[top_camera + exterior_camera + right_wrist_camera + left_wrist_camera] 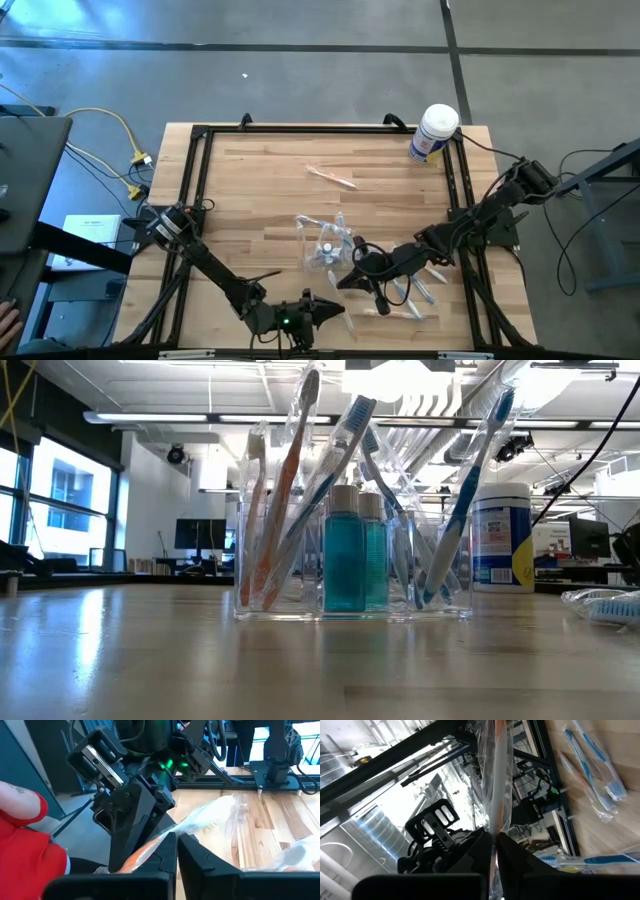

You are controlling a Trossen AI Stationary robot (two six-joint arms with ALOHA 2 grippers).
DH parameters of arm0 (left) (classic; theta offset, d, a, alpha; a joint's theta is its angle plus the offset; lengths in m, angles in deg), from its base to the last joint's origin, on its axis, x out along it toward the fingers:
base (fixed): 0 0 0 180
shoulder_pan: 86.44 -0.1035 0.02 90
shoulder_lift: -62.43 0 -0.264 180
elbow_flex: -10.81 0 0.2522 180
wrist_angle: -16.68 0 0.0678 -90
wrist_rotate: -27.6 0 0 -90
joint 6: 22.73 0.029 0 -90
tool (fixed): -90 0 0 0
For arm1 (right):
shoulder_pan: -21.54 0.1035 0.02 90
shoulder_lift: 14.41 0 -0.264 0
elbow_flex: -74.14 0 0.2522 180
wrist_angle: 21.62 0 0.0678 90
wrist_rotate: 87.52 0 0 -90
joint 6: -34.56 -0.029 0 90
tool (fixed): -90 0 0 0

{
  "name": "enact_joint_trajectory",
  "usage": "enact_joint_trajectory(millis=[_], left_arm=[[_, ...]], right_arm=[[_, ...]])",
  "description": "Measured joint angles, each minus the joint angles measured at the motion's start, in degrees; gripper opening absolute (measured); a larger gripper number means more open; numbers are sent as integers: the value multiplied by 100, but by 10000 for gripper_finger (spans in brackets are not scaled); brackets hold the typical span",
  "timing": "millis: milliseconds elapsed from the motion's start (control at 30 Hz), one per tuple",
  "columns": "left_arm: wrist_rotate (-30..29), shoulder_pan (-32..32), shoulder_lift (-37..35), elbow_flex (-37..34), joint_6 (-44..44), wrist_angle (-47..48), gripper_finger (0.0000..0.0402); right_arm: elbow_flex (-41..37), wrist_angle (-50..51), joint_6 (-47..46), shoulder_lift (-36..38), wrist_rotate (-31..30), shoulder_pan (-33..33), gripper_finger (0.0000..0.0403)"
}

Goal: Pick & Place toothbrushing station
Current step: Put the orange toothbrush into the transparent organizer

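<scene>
The toothbrushing station (325,245), a clear holder with toothbrushes and teal bottles (350,555), stands on the table's middle. Both grippers meet near the front edge, just right of it. My left gripper (495,839) and my right gripper (176,837) are each shut on one orange toothbrush in a clear wrapper (215,812), held clear of the table. In the high view the left gripper (335,308) sits just nearer the front edge than the right gripper (347,282). My left gripper pinches the wrapped orange toothbrush (496,815) between its two fingers, about level. The brush and its wrapper run straight on past the fingertips, off the table. My right gripper pinches the clear wrapper (192,827) between its two fingers, close to the left gripper's fingertips (131,845). The orange brush (142,852) shows between the two grips; loose wrapper trails on beyond the fingers, above the table.
More wrapped toothbrushes (410,295) lie at the front right, and a loose one (330,177) lies beyond the station. A white tub with blue label (435,130) stands at the far right corner. A person's red sleeve (25,840) shows beside the table.
</scene>
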Motion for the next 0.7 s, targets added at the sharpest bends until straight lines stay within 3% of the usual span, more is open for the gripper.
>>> enact_joint_trajectory(millis=[333, 567, 700], left_arm=[[-49, 46, 0, 0, -63, 19, 13], [467, 64, -2, 7, -1385, -48, 14], [510, 70, -4, 7, -988, -34, 14]], right_arm=[[0, 16, 17, 0, 0, 22, 3], [0, 95, 16, 0, 16, 37, 3], [0, 96, 17, 0, 2, 37, 3]])
